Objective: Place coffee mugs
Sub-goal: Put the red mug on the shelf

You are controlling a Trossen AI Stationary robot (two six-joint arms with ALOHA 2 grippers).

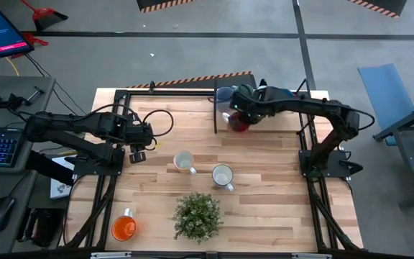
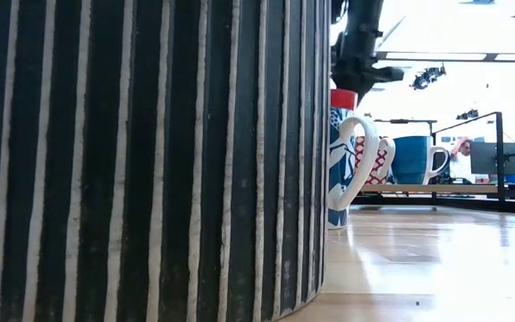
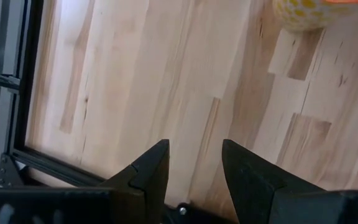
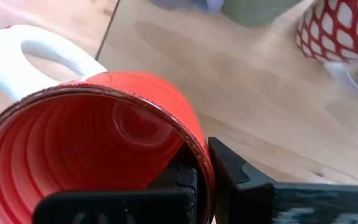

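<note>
My right gripper (image 1: pixel 239 115) is at the far side of the table, shut on a red mug (image 4: pixel 98 149) with a white handle (image 4: pixel 36 53). Beyond it stand a white mug with a red pattern (image 4: pixel 337 28) and a green mug (image 4: pixel 253 9). Two white mugs (image 1: pixel 184 161) (image 1: pixel 223 175) stand on their bases mid-table, and an orange mug (image 1: pixel 124 226) stands near the front left. My left gripper (image 3: pixel 194 165) hangs open over bare wood at the table's left, touching nothing. My right gripper holds the red mug by its rim (image 4: pixel 199 163), on the side away from the handle, with one finger inside the mug and one outside. The fingers come from above, pointing steeply down. The mug hangs tilted below them, clear of the table, its red top (image 2: pixel 342 98) high in the low view.
A leafy plant (image 1: pixel 198 216) in a striped pot (image 2: pixel 150 161) stands at the front middle. A black frame (image 1: pixel 215 108) rises at the far edge, with a blue mug (image 1: pixel 225 95) by it. In the low view a blue-and-white patterned mug (image 2: pixel 342 170) and a blue mug (image 2: pixel 411 159) stand behind.
</note>
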